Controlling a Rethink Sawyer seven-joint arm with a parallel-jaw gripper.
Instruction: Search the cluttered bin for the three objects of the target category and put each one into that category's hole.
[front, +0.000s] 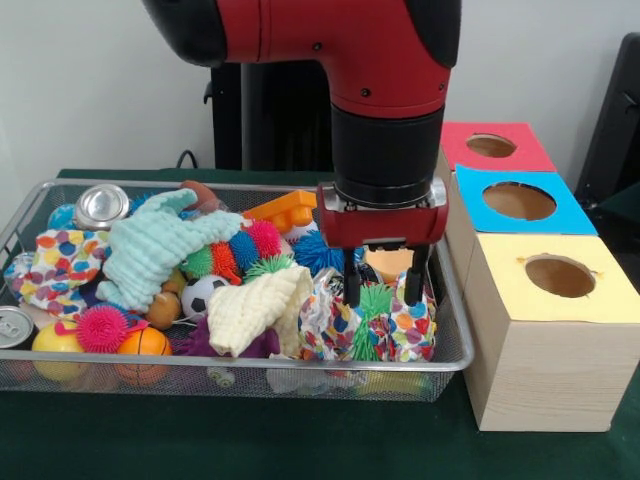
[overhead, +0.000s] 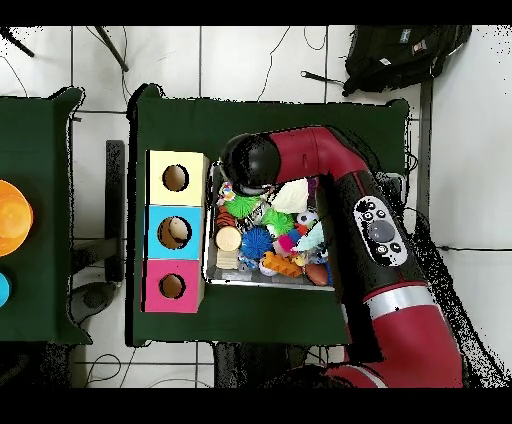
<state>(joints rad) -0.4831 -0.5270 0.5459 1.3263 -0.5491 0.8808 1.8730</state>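
My gripper (front: 382, 290) hangs open at the right end of the wire bin (front: 455, 335), its fingers low over the clutter. A green spiky ball (front: 375, 300) sits below the two fingers on a dotted cloth (front: 412, 325); I cannot tell whether they touch it. More spiky balls lie nearby: blue (front: 318, 252), pink (front: 103, 327), and a red, blue and pink row (front: 245, 250). In the overhead view the arm's black joint (overhead: 250, 160) covers the gripper. The wooden box carries a yellow hole (front: 560, 276), a blue hole (front: 519, 201) and a pink hole (front: 491, 146).
The bin also holds two cans (front: 100, 205), a mint cloth (front: 150, 250), a cream cloth (front: 255, 305), a soccer ball (front: 205, 293), an orange ball (front: 143, 343) and an orange block (front: 285, 210). The box (overhead: 175, 232) stands tight against the bin's side.
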